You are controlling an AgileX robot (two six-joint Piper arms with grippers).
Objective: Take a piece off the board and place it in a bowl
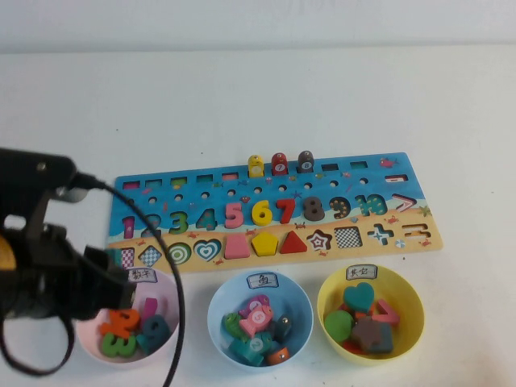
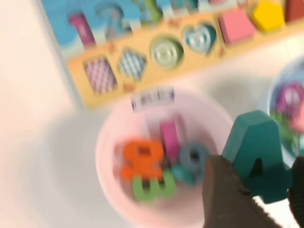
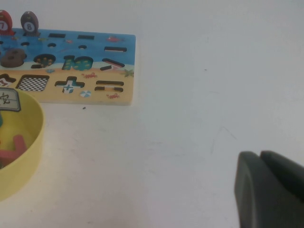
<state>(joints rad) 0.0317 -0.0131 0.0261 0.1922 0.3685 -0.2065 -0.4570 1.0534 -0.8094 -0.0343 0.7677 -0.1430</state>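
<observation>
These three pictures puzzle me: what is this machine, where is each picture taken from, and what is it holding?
It is a two-armed robot at a white table. One picture looks down from a raised camera; the other two come from cameras on each wrist.

On the table lie a long puzzle board of numbers and shapes, and three bowls: the pink bowl, a blue bowl and a yellow bowl, all holding pieces.

The left gripper, above the pink bowl, pinches a teal number 4 in its fingers. The right gripper waits over bare table, right of the board, shut on nothing.

blue bowl (image 1: 260,300), yellow bowl (image 1: 407,300)
</observation>
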